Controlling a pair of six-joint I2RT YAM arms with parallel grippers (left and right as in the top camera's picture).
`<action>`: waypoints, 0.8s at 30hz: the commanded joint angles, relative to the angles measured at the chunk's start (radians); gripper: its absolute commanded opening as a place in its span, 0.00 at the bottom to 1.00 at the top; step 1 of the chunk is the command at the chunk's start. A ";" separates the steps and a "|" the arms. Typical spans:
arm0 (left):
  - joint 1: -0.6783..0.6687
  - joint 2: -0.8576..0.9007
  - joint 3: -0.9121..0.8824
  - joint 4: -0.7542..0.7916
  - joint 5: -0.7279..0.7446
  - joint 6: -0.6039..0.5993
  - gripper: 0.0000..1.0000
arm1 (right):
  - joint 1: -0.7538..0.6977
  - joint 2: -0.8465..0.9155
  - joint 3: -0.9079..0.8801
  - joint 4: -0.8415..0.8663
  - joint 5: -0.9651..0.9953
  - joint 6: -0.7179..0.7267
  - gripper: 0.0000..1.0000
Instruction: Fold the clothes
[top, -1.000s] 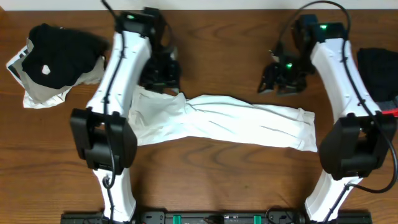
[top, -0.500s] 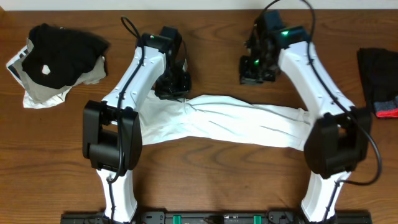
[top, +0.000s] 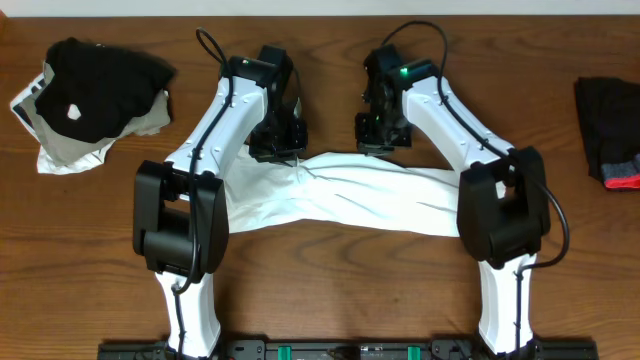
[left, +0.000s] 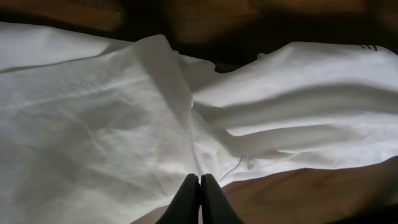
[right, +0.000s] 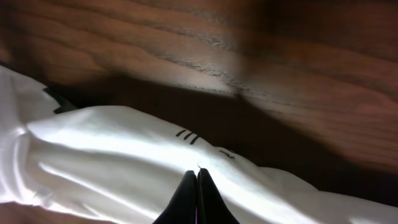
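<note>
Grippers both look pinched shut, left gripper (left: 199, 182) and right gripper (right: 196, 178) sitting near each other on the far long edge of our white T-shirt (top: 350, 195), which runs left-to-right with its bulk on the near side, though we can't tell if cloth's actually caught.

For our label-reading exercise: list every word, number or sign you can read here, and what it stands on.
Nothing here can be read.
White T-shirt: a few short black printed strokes near a fold, too partial to read.
Black garment at far left: a plain white spot, no lettering.
</note>
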 joint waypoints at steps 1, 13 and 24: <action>0.003 0.008 -0.003 -0.002 -0.047 0.001 0.06 | 0.019 0.007 0.005 -0.004 0.013 0.019 0.01; 0.003 0.008 -0.003 -0.002 -0.052 0.002 0.06 | 0.080 0.008 -0.043 -0.005 0.019 0.030 0.01; 0.004 0.008 -0.003 -0.002 -0.056 0.002 0.06 | 0.114 0.008 -0.043 -0.185 -0.019 0.028 0.01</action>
